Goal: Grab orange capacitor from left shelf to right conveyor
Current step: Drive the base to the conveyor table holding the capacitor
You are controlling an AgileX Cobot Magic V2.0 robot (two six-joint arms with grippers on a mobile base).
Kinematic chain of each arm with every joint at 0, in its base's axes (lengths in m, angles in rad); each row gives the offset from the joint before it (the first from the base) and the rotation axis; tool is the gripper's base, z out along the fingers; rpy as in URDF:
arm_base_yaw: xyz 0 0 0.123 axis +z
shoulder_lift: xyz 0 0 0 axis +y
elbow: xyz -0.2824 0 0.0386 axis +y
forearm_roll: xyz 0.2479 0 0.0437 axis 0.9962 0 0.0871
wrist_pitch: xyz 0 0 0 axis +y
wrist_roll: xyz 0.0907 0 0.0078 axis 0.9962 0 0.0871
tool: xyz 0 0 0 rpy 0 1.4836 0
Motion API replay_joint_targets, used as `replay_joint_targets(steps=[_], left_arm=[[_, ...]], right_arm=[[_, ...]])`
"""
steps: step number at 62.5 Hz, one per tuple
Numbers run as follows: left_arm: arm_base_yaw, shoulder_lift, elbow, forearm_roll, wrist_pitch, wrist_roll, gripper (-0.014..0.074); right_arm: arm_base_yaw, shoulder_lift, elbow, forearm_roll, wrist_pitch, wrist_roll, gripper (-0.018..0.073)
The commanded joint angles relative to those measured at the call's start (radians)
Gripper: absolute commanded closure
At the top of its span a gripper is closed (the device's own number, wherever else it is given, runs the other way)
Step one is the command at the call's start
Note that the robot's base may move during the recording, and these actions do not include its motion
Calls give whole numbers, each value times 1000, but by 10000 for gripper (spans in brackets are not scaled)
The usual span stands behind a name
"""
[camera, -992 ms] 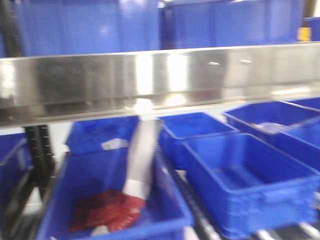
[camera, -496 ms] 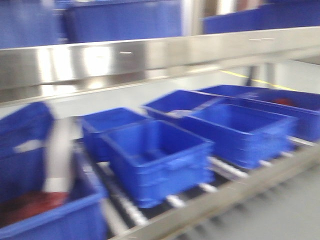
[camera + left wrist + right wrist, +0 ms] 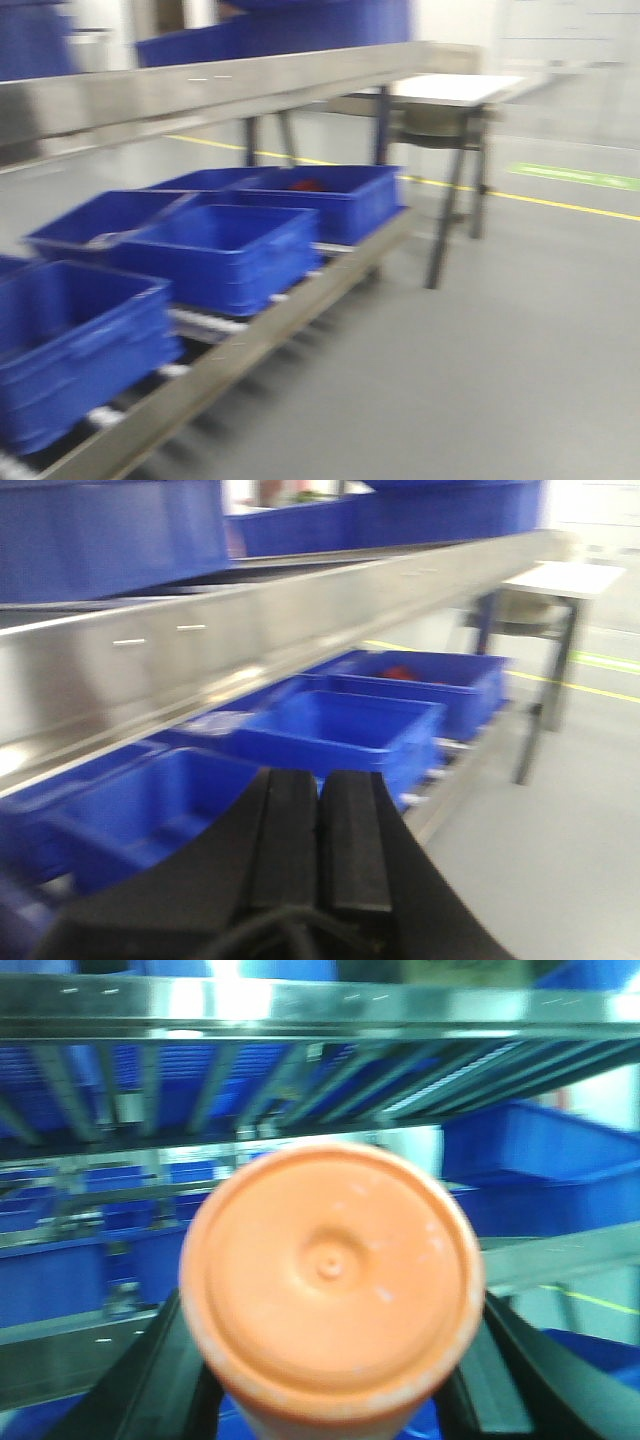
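the front view has swung right, past the shelf (image 3: 200,95) and bins (image 3: 220,250). right hand (image 3: 335,1365) clamps the capacitor (image 3: 330,1280), already off the shelf; left hand (image 3: 318,830) is pressed together, empty. conveyor unseen; delivery remains.

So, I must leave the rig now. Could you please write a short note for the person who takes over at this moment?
Left hand: shut, holding nothing.
Right hand: shut on the orange capacitor, with fingers on both its sides.
Left shelf: its steel lip shows in the front view, above the blue bins. The capacitor is in the hand, not on the shelf.
Right conveyor: in no view.
Done: the pick.
Left: bring the capacitor to the conveyor, set it down, open the right hand. The views are blurred, so check the surroundings first.
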Motion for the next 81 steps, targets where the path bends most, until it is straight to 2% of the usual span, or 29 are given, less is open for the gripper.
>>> replay_joint_targets(steps=[1, 81], left_arm=[[0, -8, 22, -3, -90, 0, 722], [0, -8, 22, -3, -90, 0, 722]], right_arm=[[2, 15, -26, -14, -87, -4, 511], [2, 15, -26, -14, -86, -4, 511]])
